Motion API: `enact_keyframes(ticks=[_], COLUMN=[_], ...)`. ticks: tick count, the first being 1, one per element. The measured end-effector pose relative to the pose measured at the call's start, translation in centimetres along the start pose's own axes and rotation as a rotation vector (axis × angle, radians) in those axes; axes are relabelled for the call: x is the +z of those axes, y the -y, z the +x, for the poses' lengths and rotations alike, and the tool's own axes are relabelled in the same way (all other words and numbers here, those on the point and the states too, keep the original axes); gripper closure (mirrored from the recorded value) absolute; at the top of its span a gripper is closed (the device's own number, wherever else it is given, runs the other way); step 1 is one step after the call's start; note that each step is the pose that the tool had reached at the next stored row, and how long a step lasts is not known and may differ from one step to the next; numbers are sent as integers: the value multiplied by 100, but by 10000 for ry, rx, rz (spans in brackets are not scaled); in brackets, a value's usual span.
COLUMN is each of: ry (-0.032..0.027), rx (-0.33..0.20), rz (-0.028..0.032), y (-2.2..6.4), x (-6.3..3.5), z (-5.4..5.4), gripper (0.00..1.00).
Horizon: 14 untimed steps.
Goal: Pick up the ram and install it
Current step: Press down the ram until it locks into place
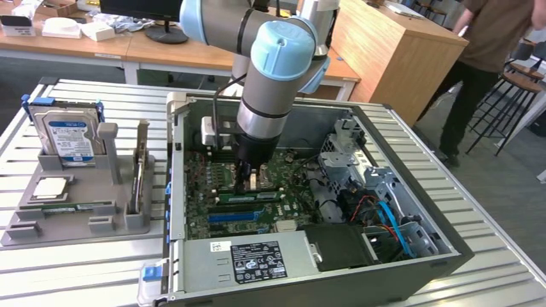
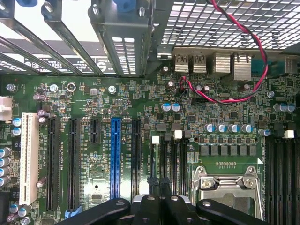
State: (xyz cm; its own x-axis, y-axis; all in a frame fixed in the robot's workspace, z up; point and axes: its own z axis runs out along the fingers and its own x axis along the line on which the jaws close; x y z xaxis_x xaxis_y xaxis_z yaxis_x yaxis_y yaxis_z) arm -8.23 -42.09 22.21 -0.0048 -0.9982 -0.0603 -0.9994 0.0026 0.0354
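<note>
Ext. view, nearest: PSU point(image 1: 256, 259) w/ black label at front edge of open PC case point(image 1: 444, 246), sat on slatted metal table point(image 1: 77, 275). Blue SATA cable point(image 1: 389, 216) curling by drive cage on ext. view's right.

Further in: motherboard point(image 1: 204, 220) w/ blue slot point(image 1: 232, 217). Just behind that slot, the ram point(image 1: 249, 196), green stick lying along its slot. Gripper point(image 1: 247, 184) straight above it, fingers pressed together, nothing pinched between them; tip at the stick's top edge, contact can't tell.

On ext. view's left, outside case: gray fixture point(image 1: 25, 227) w/ twin green stick point(image 1: 73, 208) lying flat, CPU point(image 1: 50, 187), expansion card point(image 1: 140, 167) upright, hard drive point(image 1: 68, 137) standing at back.

Far: wooden cabinet point(image 1: 392, 54), person point(image 1: 486, 57) standing beside it.

Wrist view, board detail not had from outside: gripper point(image 2: 158, 186) shut tight at frame edge, blue PCIe slot point(image 2: 115, 157), white PCI slot point(image 2: 29, 154), CPU socket point(image 2: 225, 183), rear I/O ports point(image 2: 211, 62), red-black twisted wire point(image 2: 255, 70) looping over them.
</note>
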Motion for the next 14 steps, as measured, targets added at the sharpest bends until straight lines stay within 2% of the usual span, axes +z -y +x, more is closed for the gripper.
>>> enact_keyframes(ticks=[6, 14], ry=[16, 4], rx=[0, 1], rz=[9, -7], y=[1, -6], x=[-9, -184], z=[-3, -12], gripper=[90, 90])
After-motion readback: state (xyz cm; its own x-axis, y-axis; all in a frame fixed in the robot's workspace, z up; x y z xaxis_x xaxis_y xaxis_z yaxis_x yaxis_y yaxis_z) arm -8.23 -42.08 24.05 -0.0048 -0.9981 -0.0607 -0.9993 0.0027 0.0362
